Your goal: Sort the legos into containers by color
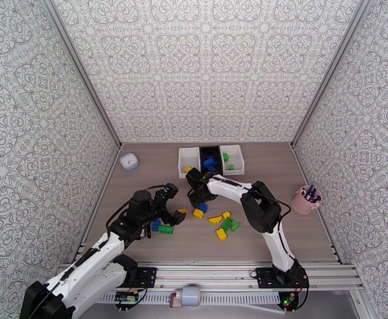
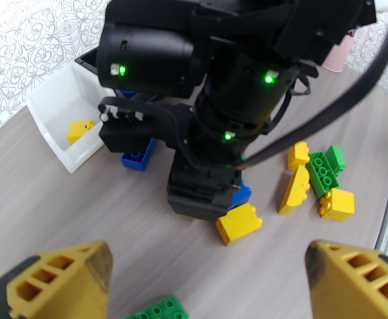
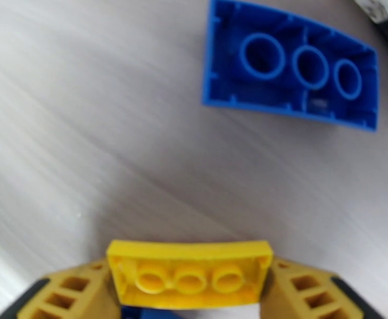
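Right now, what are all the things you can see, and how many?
containers: three, white-black-white, side by side at the far edge.
legos in containers: four showing; yellow in left white, blue in black, two green in right white.
loose legos: about ten, yellow, green, blue, mid-table.
clock: one, pale blue and white, far left.
cup of pens: one, pink, right side.
left gripper: one, yellow-tipped, open, above loose legos.
right gripper: one, yellow-tipped, closed on a yellow lego.
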Tool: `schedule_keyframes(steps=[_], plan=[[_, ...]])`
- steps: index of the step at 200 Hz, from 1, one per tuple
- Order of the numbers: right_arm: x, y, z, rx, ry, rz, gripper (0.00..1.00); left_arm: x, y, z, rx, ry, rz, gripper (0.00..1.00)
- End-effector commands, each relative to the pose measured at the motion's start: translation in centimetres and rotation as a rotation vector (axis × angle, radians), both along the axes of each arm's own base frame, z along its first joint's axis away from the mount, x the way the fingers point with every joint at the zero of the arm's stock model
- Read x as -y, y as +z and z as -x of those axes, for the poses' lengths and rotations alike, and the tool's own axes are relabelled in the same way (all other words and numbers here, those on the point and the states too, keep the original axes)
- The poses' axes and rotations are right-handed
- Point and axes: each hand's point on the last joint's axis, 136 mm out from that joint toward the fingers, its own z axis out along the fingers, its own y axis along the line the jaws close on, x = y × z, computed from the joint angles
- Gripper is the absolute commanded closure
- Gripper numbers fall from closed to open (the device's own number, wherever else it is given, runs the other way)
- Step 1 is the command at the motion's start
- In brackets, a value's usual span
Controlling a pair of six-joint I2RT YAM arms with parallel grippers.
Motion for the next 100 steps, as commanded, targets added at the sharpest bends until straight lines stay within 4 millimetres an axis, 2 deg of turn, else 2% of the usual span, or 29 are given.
schedule_keyframes(steps=[1,22,62,100], plan=[[0.1,0.4,0.2,-0.006,-0.01,0.002,0.39,0.2,0.4,-0.2,0.009,-0.006,0.016,0.0],[0.0,2.2,-0.7,0.04,-0.04,-0.029,0.41,0.3,0.5,-0.3,0.009,-0.002,0.021,0.0],[-0.6,6.6,-3.6,0.159,-0.077,-0.141,0.41,0.1,1.0,-1.2,0.027,0.041,0.058,0.0],[-2.2,8.8,-6.9,0.25,-0.063,-0.199,0.41,0.3,1.1,-1.7,0.033,0.052,0.065,0.0]])
